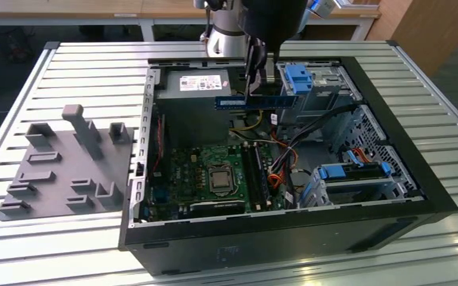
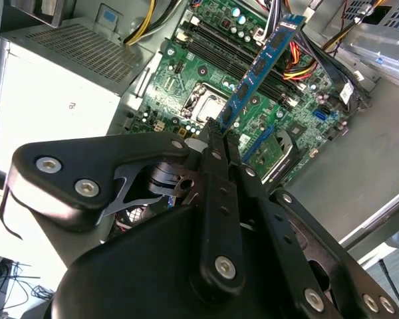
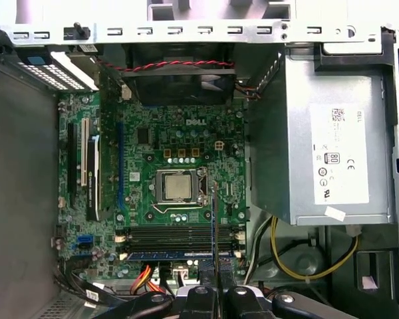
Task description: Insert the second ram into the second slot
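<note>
My gripper (image 1: 253,83) hangs over the open computer case (image 1: 293,226) and is shut on the second ram (image 1: 254,102), a thin blue strip held level above the motherboard (image 1: 213,173). In the second wrist view the ram (image 2: 259,66) sticks out past the gripper (image 2: 217,133) towards the board. It appears edge-on in the first wrist view (image 3: 214,219), crossing over the black memory slots (image 3: 176,234). One slot beside them holds a blue module (image 3: 173,254). Which slot is the second slot I cannot tell.
A grey power supply (image 1: 201,83) fills the case's far corner. Drive bays with blue latches (image 1: 297,77) stand at the exterior view's right. Loose cables (image 1: 281,149) lie near the slots. The processor socket (image 3: 176,186) sits mid-board. A grey fixture block (image 1: 62,167) rests on the slatted table (image 1: 78,71).
</note>
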`<state>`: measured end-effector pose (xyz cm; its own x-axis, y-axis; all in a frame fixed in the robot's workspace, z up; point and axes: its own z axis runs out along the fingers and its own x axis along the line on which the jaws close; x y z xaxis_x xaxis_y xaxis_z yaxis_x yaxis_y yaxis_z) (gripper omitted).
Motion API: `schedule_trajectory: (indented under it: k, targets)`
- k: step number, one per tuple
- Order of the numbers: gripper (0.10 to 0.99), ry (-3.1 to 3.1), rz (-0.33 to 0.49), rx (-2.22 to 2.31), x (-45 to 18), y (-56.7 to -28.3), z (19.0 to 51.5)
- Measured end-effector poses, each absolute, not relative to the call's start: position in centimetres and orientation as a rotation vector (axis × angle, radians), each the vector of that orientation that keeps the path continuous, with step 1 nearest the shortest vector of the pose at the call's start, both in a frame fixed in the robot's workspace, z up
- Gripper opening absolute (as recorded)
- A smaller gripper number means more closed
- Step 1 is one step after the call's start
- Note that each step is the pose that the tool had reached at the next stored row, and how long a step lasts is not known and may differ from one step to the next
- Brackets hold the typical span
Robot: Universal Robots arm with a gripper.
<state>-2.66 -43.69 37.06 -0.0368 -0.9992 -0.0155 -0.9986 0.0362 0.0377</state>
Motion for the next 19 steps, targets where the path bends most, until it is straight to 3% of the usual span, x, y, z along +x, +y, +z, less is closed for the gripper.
schedule_trajectory:
  k: [19]
  targets:
    - [0.137, -2.310, -0.056, 2.105, -2.66, -43.69, 37.06]
